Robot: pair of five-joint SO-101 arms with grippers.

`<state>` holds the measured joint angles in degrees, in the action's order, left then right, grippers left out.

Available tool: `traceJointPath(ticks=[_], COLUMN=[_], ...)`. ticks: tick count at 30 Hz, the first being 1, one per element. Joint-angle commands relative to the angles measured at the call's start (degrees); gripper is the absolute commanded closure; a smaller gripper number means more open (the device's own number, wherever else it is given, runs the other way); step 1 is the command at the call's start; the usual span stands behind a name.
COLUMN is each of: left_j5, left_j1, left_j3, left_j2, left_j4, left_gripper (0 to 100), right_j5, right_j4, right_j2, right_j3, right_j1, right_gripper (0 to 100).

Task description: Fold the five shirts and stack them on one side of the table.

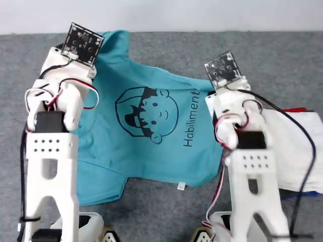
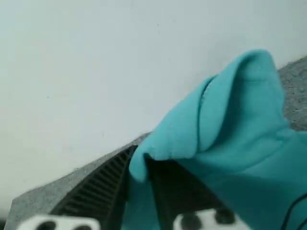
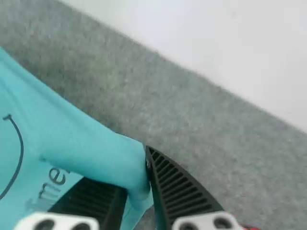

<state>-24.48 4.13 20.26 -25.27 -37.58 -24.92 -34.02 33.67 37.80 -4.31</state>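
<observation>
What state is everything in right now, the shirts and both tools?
teal shirt: spread out print up, far edge pinched up at two spots.
left tool: shut on the teal shirt's raised far edge.
right tool: shut on a fold of the teal shirt's edge.
white cloth: folded, lying beside the right arm, with red and blue edges showing under it.

The work area is a grey felt-textured table top (image 1: 282,55) with a fine, matted, speckled nap. It spans the scene from the left edge to the right edge. At its far edge it meets a plain white wall (image 1: 202,15) along a straight horizontal seam. The wall surface is smooth and uniform in tone. Lighting is even and diffuse; shadows on the table top are soft.
</observation>
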Motion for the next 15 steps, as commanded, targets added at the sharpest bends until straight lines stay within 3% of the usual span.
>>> traceJointPath(ticks=[1,15], left_j5=[0.26,0.26], left_j1=[0.7,5.19], left_j3=[-4.0,-16.92], left_j2=[1.41,20.13], left_j4=[1.41,3.96], left_gripper=[99,99], right_j5=[0.53,0.53], right_j4=[2.95,2.24], right_j2=[-7.52,-41.45], right_j3=[-6.95,-40.79], right_j1=[-0.48,-0.57], right_gripper=[98.9,98.9])
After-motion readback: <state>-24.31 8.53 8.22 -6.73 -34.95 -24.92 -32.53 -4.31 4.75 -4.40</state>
